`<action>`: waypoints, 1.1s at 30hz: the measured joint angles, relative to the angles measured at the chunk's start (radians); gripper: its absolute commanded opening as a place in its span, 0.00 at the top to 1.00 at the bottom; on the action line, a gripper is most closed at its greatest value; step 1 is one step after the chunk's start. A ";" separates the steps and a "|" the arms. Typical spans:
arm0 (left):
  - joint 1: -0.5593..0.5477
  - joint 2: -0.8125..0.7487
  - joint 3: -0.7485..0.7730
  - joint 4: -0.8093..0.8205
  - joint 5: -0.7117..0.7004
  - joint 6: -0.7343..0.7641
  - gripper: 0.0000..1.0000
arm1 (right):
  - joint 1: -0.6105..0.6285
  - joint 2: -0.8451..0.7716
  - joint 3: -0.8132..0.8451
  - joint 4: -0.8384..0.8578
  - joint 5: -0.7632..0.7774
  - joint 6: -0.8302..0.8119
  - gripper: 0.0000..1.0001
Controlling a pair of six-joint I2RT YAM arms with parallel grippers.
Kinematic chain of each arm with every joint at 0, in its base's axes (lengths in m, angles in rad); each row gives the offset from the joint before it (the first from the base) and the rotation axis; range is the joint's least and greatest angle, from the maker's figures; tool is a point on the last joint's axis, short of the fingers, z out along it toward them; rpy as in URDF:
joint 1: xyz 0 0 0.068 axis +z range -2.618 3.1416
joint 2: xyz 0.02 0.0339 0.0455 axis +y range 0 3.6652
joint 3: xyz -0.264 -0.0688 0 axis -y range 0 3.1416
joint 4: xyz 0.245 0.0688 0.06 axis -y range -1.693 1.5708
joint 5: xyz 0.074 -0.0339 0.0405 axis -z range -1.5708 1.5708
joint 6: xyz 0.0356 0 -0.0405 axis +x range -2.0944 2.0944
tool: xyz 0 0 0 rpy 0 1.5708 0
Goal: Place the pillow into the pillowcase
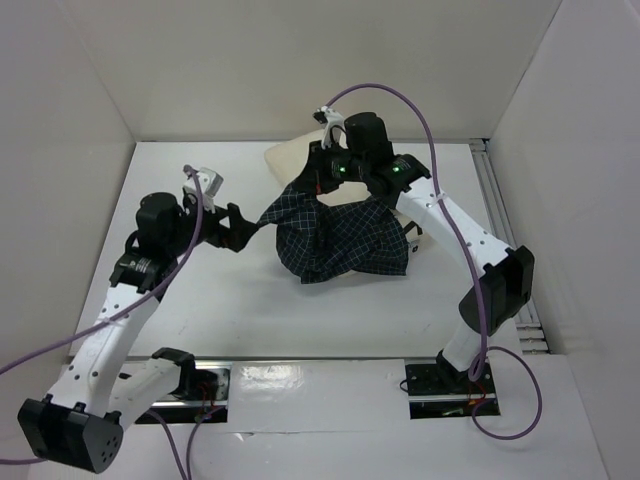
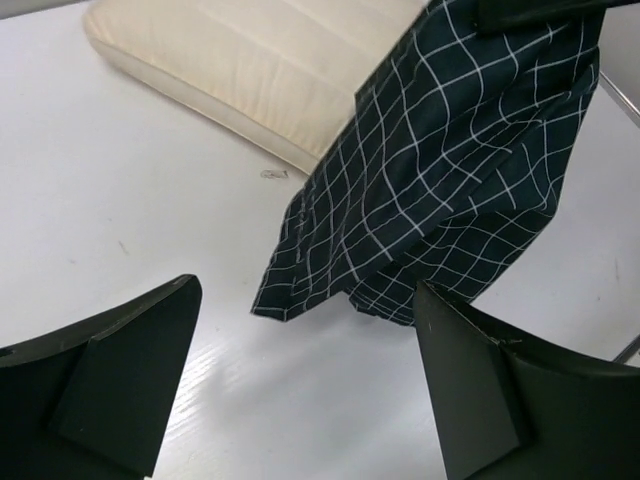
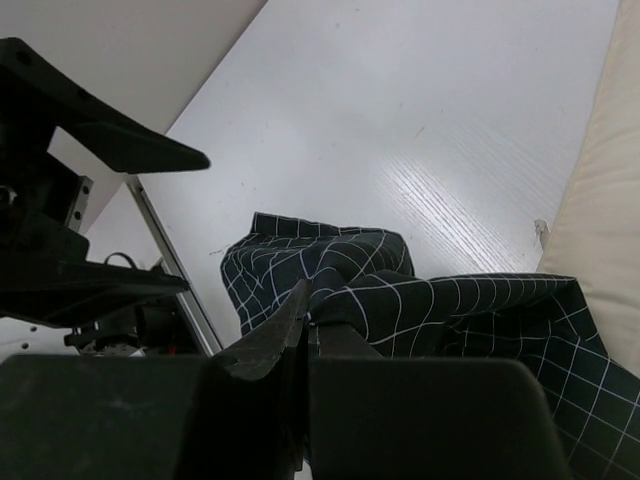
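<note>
The pillowcase point(image 1: 345, 240), dark navy with a white grid, hangs bunched over the middle of the table, its upper edge lifted. My right gripper point(image 1: 322, 185) is shut on that edge; in the right wrist view the jaws point(image 3: 308, 305) pinch a fold of the pillowcase point(image 3: 420, 310). The cream pillow point(image 1: 285, 160) lies behind and under the cloth, mostly hidden; it also shows in the left wrist view point(image 2: 250, 60) and at the right edge of the right wrist view point(image 3: 612, 200). My left gripper point(image 1: 240, 225) is open and empty, just short of the pillowcase's left corner point(image 2: 300, 280).
The white table point(image 1: 200, 300) is boxed in by white walls at the back and both sides. A metal rail point(image 1: 500, 220) runs along the right edge. Purple cables loop over both arms. The arm base plates point(image 1: 440, 385) sit at the near edge.
</note>
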 measured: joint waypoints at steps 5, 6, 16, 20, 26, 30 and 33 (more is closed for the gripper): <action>-0.053 0.061 0.005 0.006 0.026 0.056 0.00 | 0.000 -0.003 0.000 0.000 -0.005 0.000 1.00; -0.058 0.068 0.005 0.014 0.027 0.066 0.00 | 0.000 -0.003 0.000 0.000 -0.007 0.000 1.00; -0.080 0.285 0.066 0.073 0.009 0.042 1.00 | -0.005 -0.002 0.007 -0.010 -0.021 0.001 1.00; -0.071 0.315 0.230 0.034 -0.097 -0.026 1.00 | -0.006 0.001 0.023 -0.007 -0.031 0.013 1.00; -0.013 0.305 0.614 -0.106 -0.140 -0.122 1.00 | 0.043 0.018 0.060 0.083 -0.079 0.052 1.00; -0.006 0.282 0.766 -0.177 -0.182 -0.158 1.00 | 0.134 0.038 0.141 0.173 -0.116 0.069 1.00; 0.001 0.286 0.897 -0.253 -0.252 -0.167 1.00 | 0.176 0.080 0.212 0.268 -0.159 0.119 1.00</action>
